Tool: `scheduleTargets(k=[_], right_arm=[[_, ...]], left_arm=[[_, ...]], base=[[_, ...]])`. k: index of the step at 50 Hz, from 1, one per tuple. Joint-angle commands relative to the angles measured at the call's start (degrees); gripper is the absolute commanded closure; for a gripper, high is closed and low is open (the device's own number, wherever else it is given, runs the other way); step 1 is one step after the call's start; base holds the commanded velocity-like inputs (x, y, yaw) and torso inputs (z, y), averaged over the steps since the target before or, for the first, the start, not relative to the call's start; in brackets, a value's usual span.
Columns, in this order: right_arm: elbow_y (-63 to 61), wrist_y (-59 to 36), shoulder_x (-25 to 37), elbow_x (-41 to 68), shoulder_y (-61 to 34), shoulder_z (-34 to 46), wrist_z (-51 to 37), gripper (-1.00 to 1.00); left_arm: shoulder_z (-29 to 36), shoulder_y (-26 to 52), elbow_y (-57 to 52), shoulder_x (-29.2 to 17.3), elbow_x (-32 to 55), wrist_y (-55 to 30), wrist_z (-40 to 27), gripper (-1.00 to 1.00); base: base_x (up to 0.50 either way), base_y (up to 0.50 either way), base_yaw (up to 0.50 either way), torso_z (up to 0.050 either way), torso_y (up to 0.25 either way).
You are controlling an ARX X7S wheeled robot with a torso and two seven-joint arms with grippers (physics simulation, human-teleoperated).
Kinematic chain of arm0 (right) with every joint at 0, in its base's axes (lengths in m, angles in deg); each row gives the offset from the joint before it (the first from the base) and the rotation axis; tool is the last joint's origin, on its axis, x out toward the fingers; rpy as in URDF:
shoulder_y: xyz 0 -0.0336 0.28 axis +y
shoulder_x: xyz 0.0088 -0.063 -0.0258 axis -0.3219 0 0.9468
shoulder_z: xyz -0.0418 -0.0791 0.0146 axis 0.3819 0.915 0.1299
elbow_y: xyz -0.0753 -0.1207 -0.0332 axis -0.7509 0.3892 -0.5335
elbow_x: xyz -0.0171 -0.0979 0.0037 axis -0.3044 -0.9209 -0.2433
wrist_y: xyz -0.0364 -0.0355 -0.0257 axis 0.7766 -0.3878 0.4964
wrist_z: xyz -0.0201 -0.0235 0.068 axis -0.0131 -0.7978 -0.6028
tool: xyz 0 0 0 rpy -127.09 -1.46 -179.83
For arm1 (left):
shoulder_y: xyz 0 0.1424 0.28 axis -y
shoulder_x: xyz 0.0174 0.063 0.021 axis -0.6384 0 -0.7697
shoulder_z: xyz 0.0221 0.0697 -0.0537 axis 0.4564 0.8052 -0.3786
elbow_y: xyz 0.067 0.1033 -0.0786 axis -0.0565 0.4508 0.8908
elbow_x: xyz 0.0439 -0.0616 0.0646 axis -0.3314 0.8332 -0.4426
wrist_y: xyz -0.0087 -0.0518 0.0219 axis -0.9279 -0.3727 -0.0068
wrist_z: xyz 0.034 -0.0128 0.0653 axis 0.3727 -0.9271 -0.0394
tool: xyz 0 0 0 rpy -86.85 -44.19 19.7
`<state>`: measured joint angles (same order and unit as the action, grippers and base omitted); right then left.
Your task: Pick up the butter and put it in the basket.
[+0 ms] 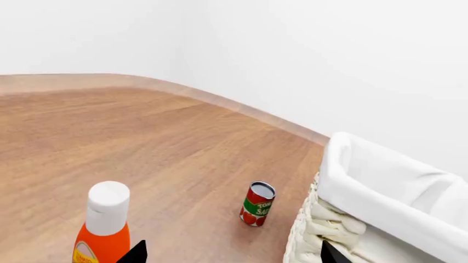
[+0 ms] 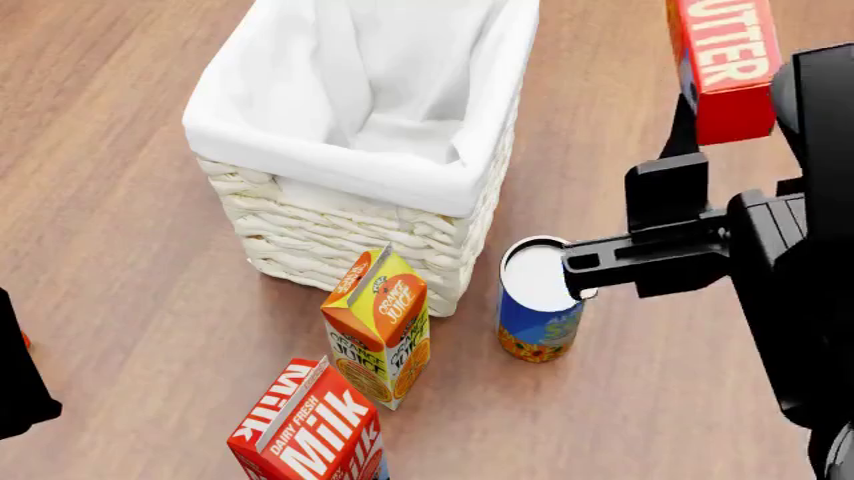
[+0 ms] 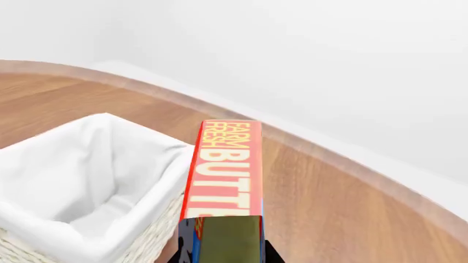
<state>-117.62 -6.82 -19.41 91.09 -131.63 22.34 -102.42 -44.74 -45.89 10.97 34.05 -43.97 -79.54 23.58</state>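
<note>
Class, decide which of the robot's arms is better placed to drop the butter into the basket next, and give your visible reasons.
Right. The right gripper already holds the butter raised beside the basket. The left arm's camera shows only floor items and part of the basket.

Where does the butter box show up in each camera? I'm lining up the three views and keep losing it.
Head view: the butter is at the top right corner, held up beside the basket, cut off by the frame's top edge.
Right wrist view: the butter stands at bottom centre, close to the lens, lettering facing the camera.
Left wrist view: not in it.
Shared landmark: the basket, also in the right wrist view and the left wrist view.
</note>
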Motion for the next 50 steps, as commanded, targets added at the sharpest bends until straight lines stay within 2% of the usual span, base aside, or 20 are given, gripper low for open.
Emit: scheduleTargets(k=[1, 6, 10, 17, 26, 38, 50], right_arm=[[13.6, -4.9, -2.1, -3.0, -14.2, 5.0, 4.3, 1.0], [20.0, -5.9, -3.6, -5.4, -19.1, 7.6, 7.9, 1.0], [27.5, -10.4, -4.7, -6.9, -24.4, 11.8, 9.1, 1.0], [37.8, -11.1, -7.5, -12.3, -30.4, 17.2, 14.6, 1.0], [46.6, -7.8, -9.9, -17.8, -31.4, 22.2, 22.1, 1.0], [59.6, -6.9, -17.4, -25.8, -41.1, 32.8, 33.2, 1.0], [75.0, -0.3, -26.1, -34.8, -48.0, 44.4, 48.9, 1.0]], left_arm=[[0.1, 0.2, -0.1, 0.1, 0.5, -0.1, -0.6, -1.0], [-0.2, 0.4, -0.5, 0.0, 1.1, -0.5, -1.2, -1.0], [-0.3, 0.6, -0.7, 0.0, 1.5, -0.7, -1.6, -1.0], [0.4, 0.7, -0.5, 0.4, 1.1, -0.6, -1.8, -1.0], [0.1, 0.9, -0.8, 0.2, 1.8, -0.9, -2.5, -1.0], [-0.1, 0.8, -0.7, -0.1, 2.2, -0.7, -2.7, -1.0], [-0.2, 1.8, -0.1, -0.1, 2.7, -0.9, -3.1, -1.0]], base=[[0.0, 0.0, 0.0, 0.0, 0.0], [0.0, 0.0, 0.0, 0.0, 0.002], [0.0, 0.0, 0.0, 0.003, 0.0], [0.0, 0.0, 0.0, 0.0, 0.002], [0.0, 0.0, 0.0, 0.0, 0.001], [0.0, 0.0, 0.0, 0.001, 0.002], [0.0, 0.0, 0.0, 0.0, 0.002]])
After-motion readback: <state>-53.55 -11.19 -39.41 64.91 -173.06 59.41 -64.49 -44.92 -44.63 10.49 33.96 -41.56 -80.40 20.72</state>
